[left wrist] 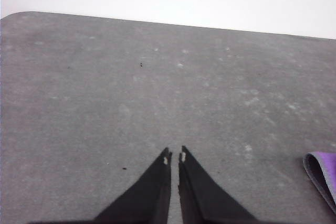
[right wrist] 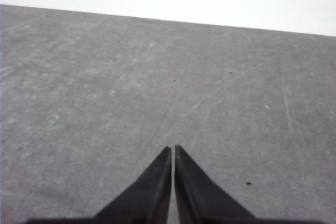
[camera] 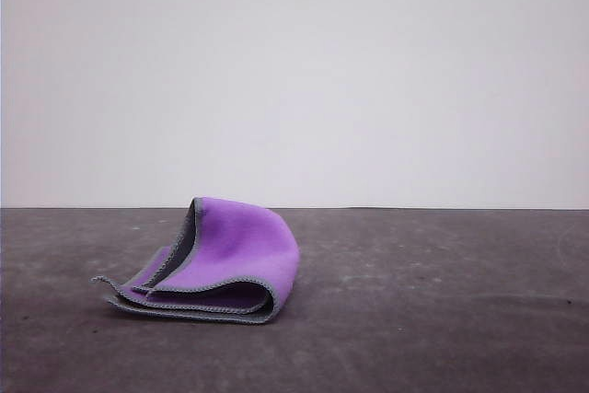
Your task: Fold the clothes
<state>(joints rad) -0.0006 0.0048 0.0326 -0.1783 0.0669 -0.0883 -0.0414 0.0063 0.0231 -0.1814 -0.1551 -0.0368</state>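
Left gripper (left wrist: 175, 157) narrow, fingers almost together, holding nothing, over bare table (left wrist: 105, 87). Right gripper (right wrist: 172, 149) likewise pinched to a slit, holding nothing. Cloth (camera: 216, 264) lies left of centre on the table, loosely doubled, purple face out, grey edging stacked at the near side, top layer bulging; a corner sits just beside the left gripper. Likely step: tidy the fold. Open the fingers first, pinch both stacked edges together, press the bulge flat.

probably a lab test bench: scuffed dark grey table (camera: 442, 319) against a blank white wall (camera: 294, 71) (nothing homely).
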